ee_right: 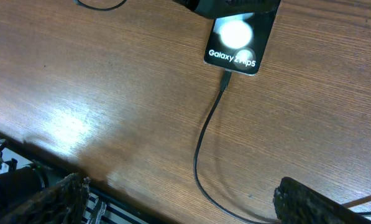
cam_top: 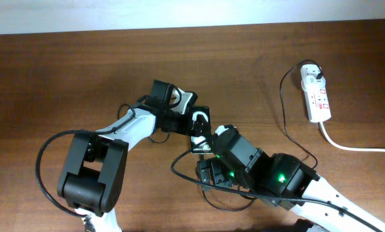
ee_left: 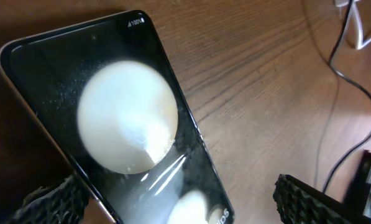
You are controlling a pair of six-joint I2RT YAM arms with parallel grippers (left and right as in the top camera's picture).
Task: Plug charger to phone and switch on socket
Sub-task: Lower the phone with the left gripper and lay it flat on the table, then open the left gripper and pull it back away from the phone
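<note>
The black phone (cam_top: 200,122) lies at the table's middle. In the left wrist view it (ee_left: 123,112) fills much of the frame's left half, with round white reflections. My left gripper (ee_left: 173,205) is open, one finger on each side of the phone; the right finger stands clear of its edge. In the right wrist view the phone (ee_right: 235,37) shows white lettering, and the charger's black connector tip (ee_right: 225,81) meets its near end. The thin black cable (ee_right: 201,149) runs back between the fingers of my open, empty right gripper (ee_right: 185,202). The white socket (cam_top: 316,96) lies far right, with the black plug head (cam_top: 310,71) in it.
The thick white cord (cam_top: 353,147) runs from the socket to the right edge. The black cable (cam_top: 284,109) loops from the plug down toward the right arm (cam_top: 276,177). Arm cables loop on the table beside the left arm (cam_top: 89,167).
</note>
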